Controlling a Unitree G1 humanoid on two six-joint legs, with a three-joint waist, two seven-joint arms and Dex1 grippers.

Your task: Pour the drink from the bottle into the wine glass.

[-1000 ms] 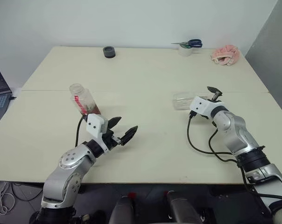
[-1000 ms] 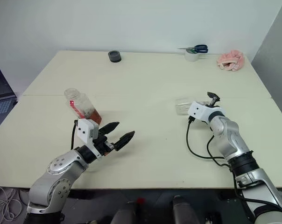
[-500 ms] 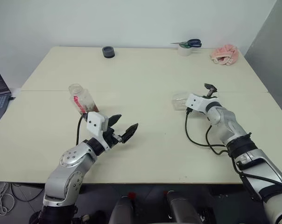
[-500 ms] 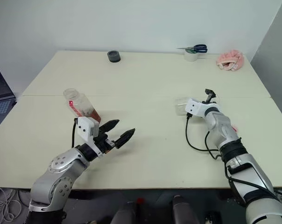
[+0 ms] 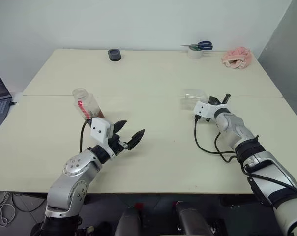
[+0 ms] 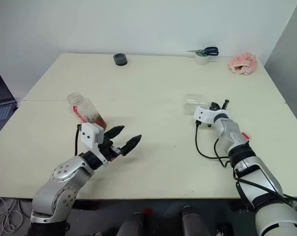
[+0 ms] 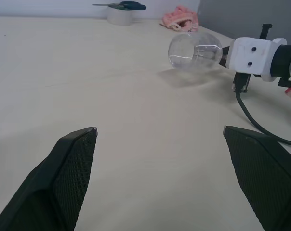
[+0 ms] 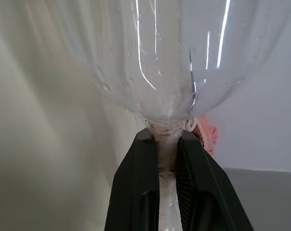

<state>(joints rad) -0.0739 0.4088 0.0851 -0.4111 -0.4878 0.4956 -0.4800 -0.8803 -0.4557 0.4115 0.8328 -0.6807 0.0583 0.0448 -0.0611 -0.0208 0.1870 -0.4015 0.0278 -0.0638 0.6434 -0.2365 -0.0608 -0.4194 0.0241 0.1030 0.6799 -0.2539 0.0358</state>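
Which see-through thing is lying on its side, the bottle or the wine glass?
The wine glass: it lies tipped over, its stem pinched in the right gripper. The bottle, with reddish drink at its bottom, stands upright.

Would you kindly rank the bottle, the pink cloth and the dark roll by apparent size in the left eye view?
1. bottle, largest, though nearest the camera.
2. pink cloth.
3. dark roll, smallest; it lies about as far back as the cloth, so that ranking is fair.
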